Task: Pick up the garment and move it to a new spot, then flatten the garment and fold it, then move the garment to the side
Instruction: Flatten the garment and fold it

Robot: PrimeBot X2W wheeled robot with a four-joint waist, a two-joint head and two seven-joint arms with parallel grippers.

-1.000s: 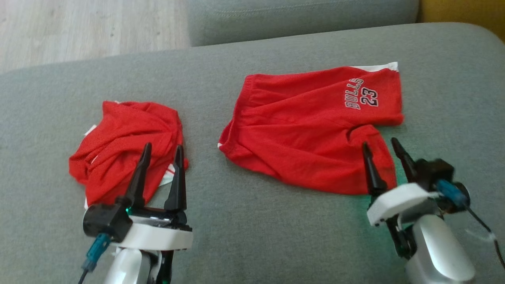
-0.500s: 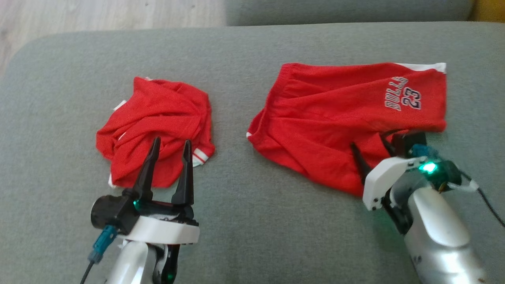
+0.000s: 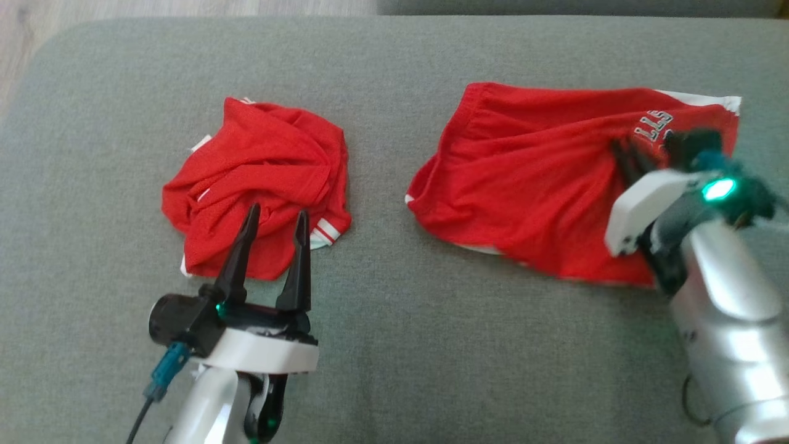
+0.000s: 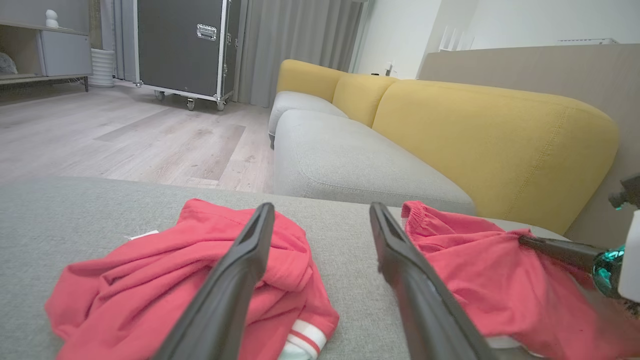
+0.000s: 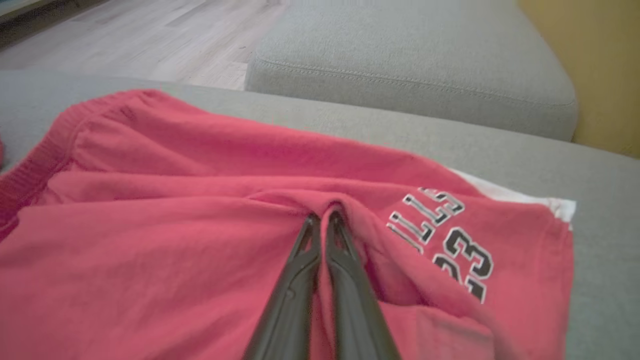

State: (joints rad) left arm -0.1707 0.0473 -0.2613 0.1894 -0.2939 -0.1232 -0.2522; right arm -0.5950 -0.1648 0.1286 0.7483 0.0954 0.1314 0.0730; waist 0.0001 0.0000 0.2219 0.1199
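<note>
Pinching with my right gripper (image 5: pixel 322 220), I have its two dark fingers closed together on a raised fold of the red basketball shorts with white lettering (image 3: pixel 530 185), just beside the print; I judge this mid-cloth hold is meant to pull the near leg's cloth over towards the far leg; the shorts lie spread and slightly rumpled on the right half of the grey fabric sofa cushion (image 3: pixel 394 357); my left gripper (image 3: pixel 277 217) hovers with fingers apart, holding nothing, by the near edge of the crumpled red jersey with white trim (image 3: pixel 259 160), well apart from the shorts, probably kept free for flattening.
</note>
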